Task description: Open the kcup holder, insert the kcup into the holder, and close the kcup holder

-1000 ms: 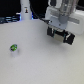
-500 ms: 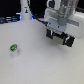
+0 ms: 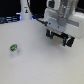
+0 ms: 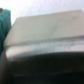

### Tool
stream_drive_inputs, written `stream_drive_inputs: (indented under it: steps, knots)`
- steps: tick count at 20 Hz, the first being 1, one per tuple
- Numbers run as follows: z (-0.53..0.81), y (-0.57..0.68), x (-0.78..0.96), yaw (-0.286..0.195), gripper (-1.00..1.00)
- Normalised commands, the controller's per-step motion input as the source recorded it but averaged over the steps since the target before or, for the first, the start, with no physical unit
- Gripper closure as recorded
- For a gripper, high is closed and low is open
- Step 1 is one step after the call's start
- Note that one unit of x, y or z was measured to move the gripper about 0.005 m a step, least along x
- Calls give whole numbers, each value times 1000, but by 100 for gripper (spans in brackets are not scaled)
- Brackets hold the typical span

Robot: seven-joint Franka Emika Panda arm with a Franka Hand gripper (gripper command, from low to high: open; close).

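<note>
On the table (image 3: pixel 35 67), exterior view's left, kcup (image 3: pixel 14 48) sits alone w/ green top up, well apart from gripper (image 3: pixel 59 38). Gripper hangs at upper right; fingers (image 3: pixel 50 35) part-spread, holding nothing. Wrist view: blurred grey surface, unidentifiable.

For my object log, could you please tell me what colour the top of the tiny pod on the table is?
Bright green top on the tiny pod, clearest in the exterior view.
</note>
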Motion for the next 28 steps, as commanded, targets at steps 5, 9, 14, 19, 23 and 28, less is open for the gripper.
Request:
stream_drive_inputs:
  steps: [5, 9, 14, 19, 23, 28]
  knots:
    - [321, -531, -49, -175, -100]
    - [267, -568, -111, -216, -100]
    - [190, -529, -202, -238, -100]
    - [65, -487, -284, -246, -100]
    - [10, -466, -298, -251, -100]
    - [-4, -508, -341, -236, -100]
